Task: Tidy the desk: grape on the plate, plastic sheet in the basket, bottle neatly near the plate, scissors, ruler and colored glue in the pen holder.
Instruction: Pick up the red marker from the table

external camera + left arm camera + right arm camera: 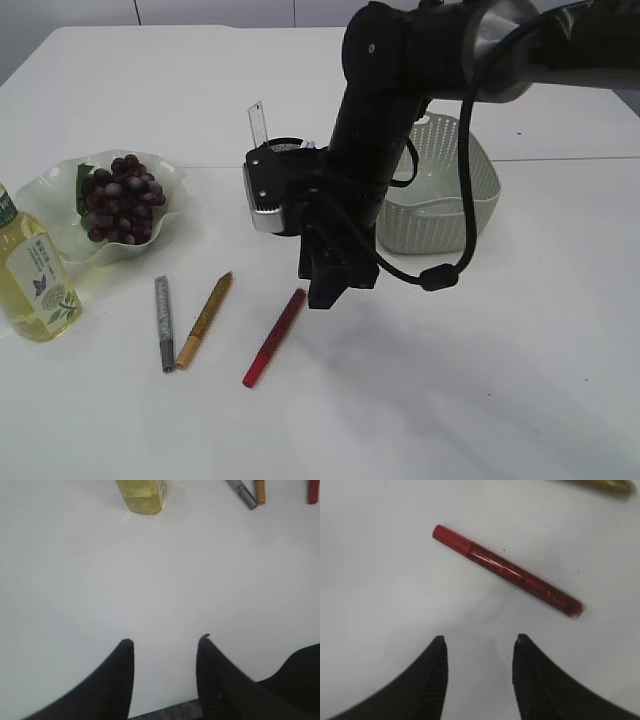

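Note:
The grape (120,200) bunch lies on the wavy plate (55,240) at the left, with the bottle (35,275) of yellow liquid upright beside it. Three colored glue pens lie on the table: silver (163,322), gold (205,318) and red (275,337). My right gripper (325,290) hangs open just above the red pen (507,572), which lies a little ahead of the fingertips (440,642). The ruler (258,125) stands in the pen holder (283,146), mostly hidden behind the right arm. My left gripper (165,642) is open over bare table, near the bottle (142,495). Scissors and plastic sheet are out of view.
A pale green basket (470,200) stands at the right behind the arm. The right arm's black cable (440,272) loops down near the basket's front. The table's front edge shows under the left fingers (215,680).

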### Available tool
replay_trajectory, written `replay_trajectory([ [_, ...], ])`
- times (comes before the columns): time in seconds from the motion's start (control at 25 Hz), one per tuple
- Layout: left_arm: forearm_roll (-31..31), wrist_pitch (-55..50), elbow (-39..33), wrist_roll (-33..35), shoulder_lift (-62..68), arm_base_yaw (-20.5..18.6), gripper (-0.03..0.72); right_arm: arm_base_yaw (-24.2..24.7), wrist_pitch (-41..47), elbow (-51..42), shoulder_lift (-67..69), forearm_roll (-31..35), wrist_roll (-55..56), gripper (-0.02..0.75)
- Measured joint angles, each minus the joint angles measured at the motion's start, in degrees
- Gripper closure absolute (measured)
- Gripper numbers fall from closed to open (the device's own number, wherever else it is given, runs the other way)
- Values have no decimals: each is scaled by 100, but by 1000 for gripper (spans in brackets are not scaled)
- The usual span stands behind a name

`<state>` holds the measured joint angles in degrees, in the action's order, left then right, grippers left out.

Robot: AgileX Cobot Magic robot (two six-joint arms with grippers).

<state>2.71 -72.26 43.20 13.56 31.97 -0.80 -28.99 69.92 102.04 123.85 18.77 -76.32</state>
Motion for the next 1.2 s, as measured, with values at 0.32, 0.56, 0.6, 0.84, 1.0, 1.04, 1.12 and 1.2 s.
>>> replay_trajectory([
  [0.32, 0, 0, 0, -132, 0, 0, 381, -154, -923, 0, 85, 161, -2793, 420],
  [0.56, 0, 0, 0, -259, 0, 0, 390, -415, -1057, 0, 446, 165, -3069, 420],
  [0.6, 0, 0, 0, -259, 0, 0, 391, -431, -1055, 0, 485, 165, -3078, 420],
  [0.84, 0, 0, 0, -296, 0, 0, 406, -497, -1081, 0, 593, 153, -3092, 420],
  [1.0, 0, 0, 0, -323, 0, 0, 412, -497, -1101, 0, 606, 145, -3092, 420],
  [1.04, 0, 0, 0, -323, 0, 0, 412, -497, -1128, 0, 606, 145, -3104, 420],
  [1.12, 0, 0, 0, -323, 0, 0, 412, -497, -1260, 0, 606, 145, -3104, 420],
  [1.2, 0, 0, 0, -327, 0, 0, 412, -497, -1328, 21, 644, 141, -3104, 420],
])
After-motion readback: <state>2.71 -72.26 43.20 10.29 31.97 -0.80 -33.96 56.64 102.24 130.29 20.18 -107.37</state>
